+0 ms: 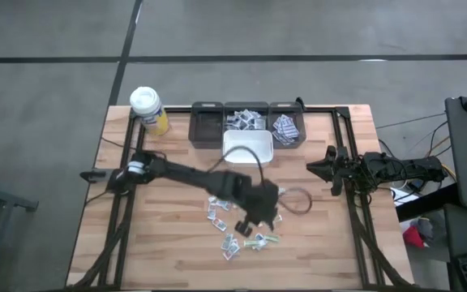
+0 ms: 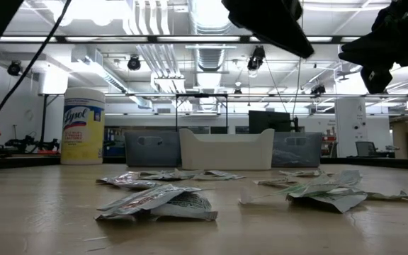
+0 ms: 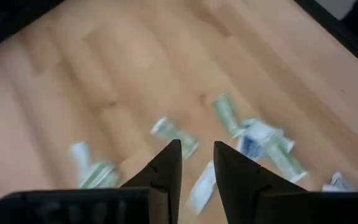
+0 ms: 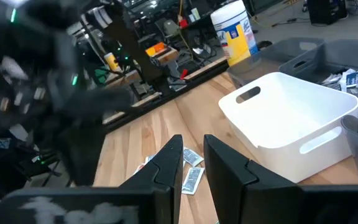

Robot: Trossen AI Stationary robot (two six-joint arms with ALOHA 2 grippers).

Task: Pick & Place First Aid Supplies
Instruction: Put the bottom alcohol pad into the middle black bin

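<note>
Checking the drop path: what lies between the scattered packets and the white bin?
In the high view, the left gripper and its arm cross bare wooden tabletop between the scattered packets and the white bin. Nothing else shows there.

Packets (image 1: 235,231): small flat paper sachets, white-grey with green or blue print, lying loose and crumpled on the table's near middle (more fill two grey bins (image 1: 248,119) at the far edge).
</note>
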